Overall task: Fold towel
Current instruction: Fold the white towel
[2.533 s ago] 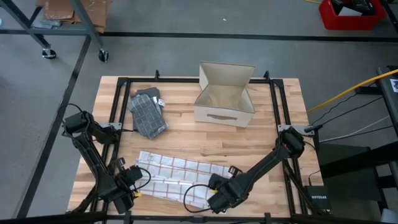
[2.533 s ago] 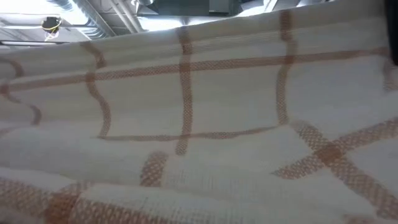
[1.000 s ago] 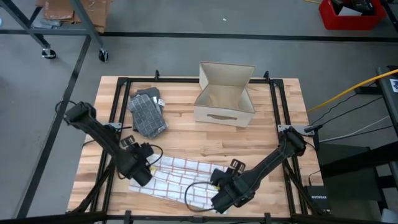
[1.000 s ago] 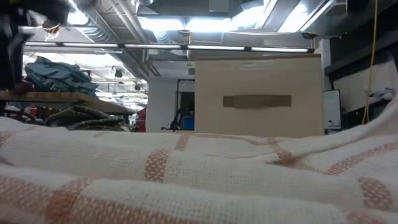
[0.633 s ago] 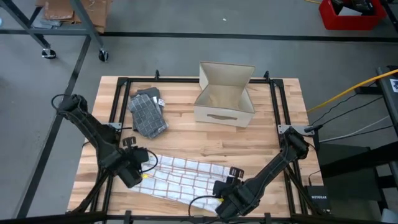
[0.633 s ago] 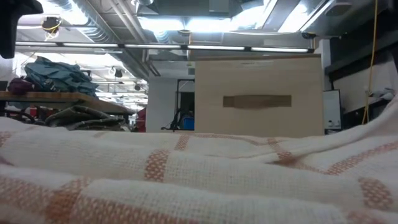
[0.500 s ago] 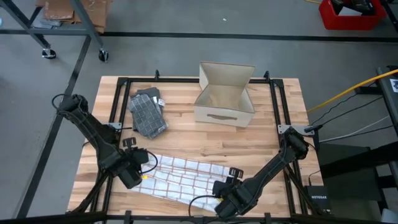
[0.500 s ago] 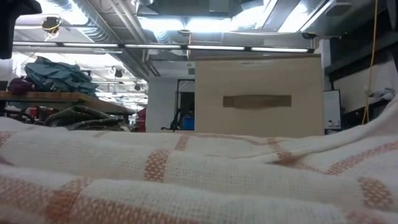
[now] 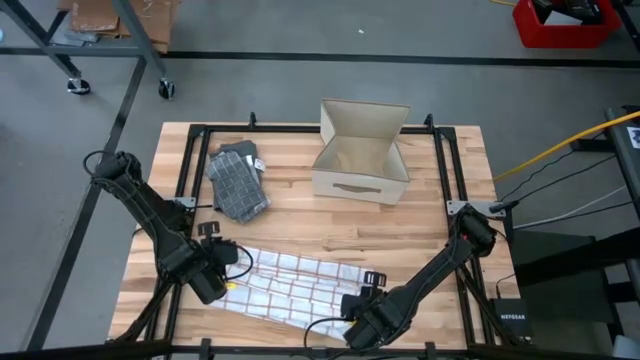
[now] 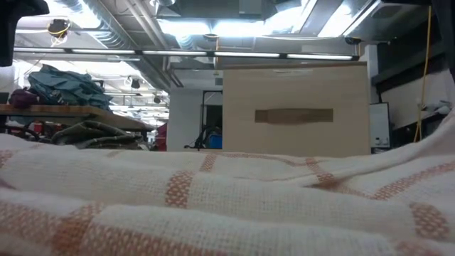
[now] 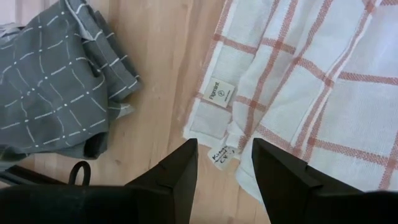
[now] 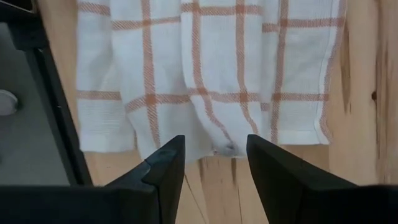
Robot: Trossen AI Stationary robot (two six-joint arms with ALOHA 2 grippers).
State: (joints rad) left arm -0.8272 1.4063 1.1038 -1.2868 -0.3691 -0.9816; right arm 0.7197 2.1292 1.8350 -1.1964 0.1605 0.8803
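Towel: white cloth with orange checks (image 9: 290,285), lying rumpled in a long band across the near half of the table, from about 8 o'clock to 6 o'clock of the table centre; not folded flat, with ridges showing in the low view (image 10: 213,206).
Towel labels: a small sewn tag (image 11: 220,89) and a second tag at the hem sit at the end nearest the left arm.
Left gripper: (image 9: 222,283) at the towel's 9 o'clock end, above the hem; fingers (image 11: 180,168) stand apart with the hem corner showing between them, holding nothing.
Right gripper: (image 9: 352,310) at the towel's 5 o'clock end, near the table's front edge; fingers (image 12: 165,165) spread over the towel's edge, nothing clamped between them.
Grey cloth: dark grey checked cloth (image 9: 238,181), bunched at 10 o'clock of the table centre, apart from the towel.
Box: open cardboard box (image 9: 362,151) at 12 o'clock, upright, well apart from the towel.
Table: wooden slat top (image 9: 420,215) inside a black frame.
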